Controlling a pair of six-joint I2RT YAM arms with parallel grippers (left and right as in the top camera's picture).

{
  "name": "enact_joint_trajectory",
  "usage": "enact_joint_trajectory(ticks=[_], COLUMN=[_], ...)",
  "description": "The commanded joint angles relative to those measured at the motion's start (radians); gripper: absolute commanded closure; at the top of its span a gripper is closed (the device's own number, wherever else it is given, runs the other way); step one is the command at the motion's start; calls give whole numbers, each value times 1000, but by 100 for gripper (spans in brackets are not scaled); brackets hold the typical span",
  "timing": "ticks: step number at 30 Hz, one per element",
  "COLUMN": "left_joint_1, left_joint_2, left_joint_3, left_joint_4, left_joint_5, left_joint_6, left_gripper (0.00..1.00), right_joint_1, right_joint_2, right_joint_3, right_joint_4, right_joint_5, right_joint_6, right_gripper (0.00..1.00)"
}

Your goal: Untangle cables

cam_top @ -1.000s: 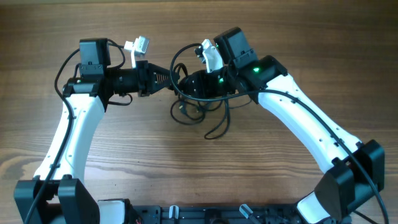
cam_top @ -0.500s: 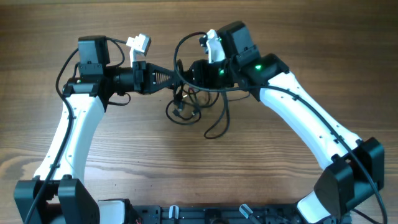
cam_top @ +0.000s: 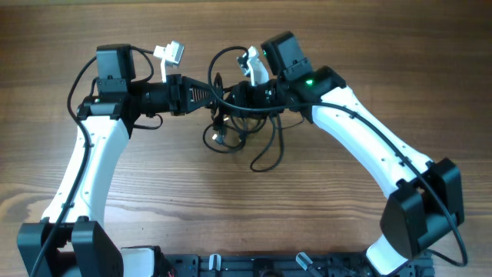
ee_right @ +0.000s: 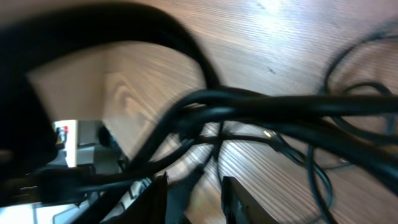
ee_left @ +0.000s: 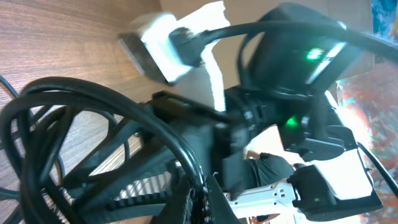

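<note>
The cables (cam_top: 244,123) hung in a black tangle above the table (cam_top: 231,223), near its middle, with some loops trailing on the wood and one arching up. The left gripper (cam_top: 218,95) looked clenched on the cables. The right gripper (cam_top: 234,96) was buried in the same bundle just beside it, and I couldn't tell whether it was clamped or loose.

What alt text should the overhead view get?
Two robot arms reach inward over a wooden table, the left tool and right tool meeting tip to tip at a tangle of thin black cables. Loose loops of cable hang or trail toward the camera's near side.
</note>
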Motion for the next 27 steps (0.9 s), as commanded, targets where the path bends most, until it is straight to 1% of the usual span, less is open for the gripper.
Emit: enact_joint_trajectory(ticks=[1,4,10,14,17,21,23,24,26,27], left_joint_1=[2,1,1,0,-1,-41,-88,-119,-176,-205], left_joint_2=[-20,-20,-20,-20,-20,-19,-19,-19,-19,-19], left_joint_3=[2,2,2,2,2,2,1,1,1,1], left_joint_4=[6,5,5,-10,-43,-82,-82,-86,-100,-114], left_joint_5=[-6,-21,-21,-61,-108,-227,-287,-346,-462,-535], left_joint_6=[-2,-2,-2,-2,-2,-2,-2,-2,-2,-2], left_gripper=[96,96,96,96,96,96,96,95,88,87], right_joint_1=[1,-12,-62,-101,-119,-140,-143,-143,-143,-143], right_joint_2=[22,22,22,19,2,-72,-122,-146,-191,-208], right_joint_3=[5,5,5,8,33,66,68,68,68,68], right_joint_4=[-60,-137,-248,-268,-292,-303,-299,-298,-296,-296], right_joint_5=[119,192,358,370,307,280,280,281,290,303], right_joint_6=[-38,-106,-161,-188,-274,-291,-291,-291,-291,-290], right_gripper=[71,71,71,71,71,70,63,59,53,50])
